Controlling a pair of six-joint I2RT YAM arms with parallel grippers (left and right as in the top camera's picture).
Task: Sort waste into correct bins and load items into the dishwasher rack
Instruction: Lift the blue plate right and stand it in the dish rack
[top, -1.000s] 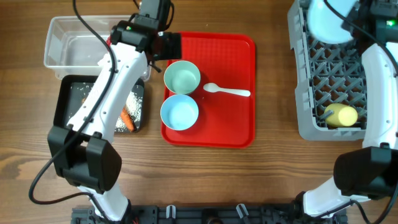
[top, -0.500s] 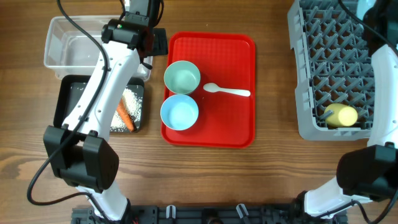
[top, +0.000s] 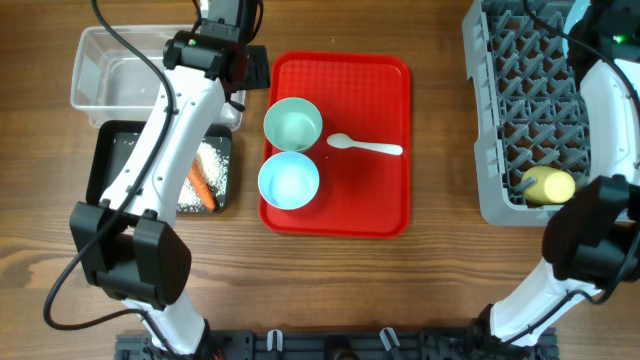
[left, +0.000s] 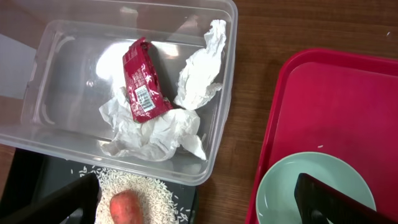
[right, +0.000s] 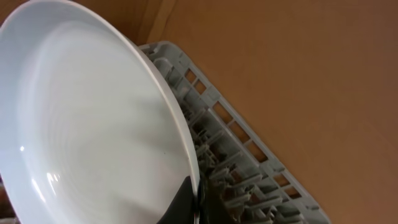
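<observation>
My left gripper (left: 196, 210) is open and empty, hovering by the near corner of the clear bin (left: 225, 93); it also shows in the overhead view (top: 243, 78). The clear bin holds the red foil wrapper (left: 142, 81) and crumpled white napkins (left: 155, 127). The black bin (top: 105, 160) holds rice (top: 214, 165) and the carrot (top: 205, 190). My right gripper (right: 194, 200) is shut on the rim of the pale blue plate (right: 93, 124), held tilted over the grey rack (right: 249, 158). The mint-green bowl (top: 293, 124), light blue bowl (top: 289, 181) and white spoon (top: 365, 147) sit on the red tray.
The red tray (top: 385, 200) lies mid-table. The grey rack (top: 500, 130) stands at the right with the yellow cup (top: 546, 185) lying in its near end. The right gripper and plate are partly beyond the top edge of the overhead view.
The right arm has carried the plate to the right, partly past the top edge of the overhead view. The left gripper moved left off the tray's corner, then stayed still.
</observation>
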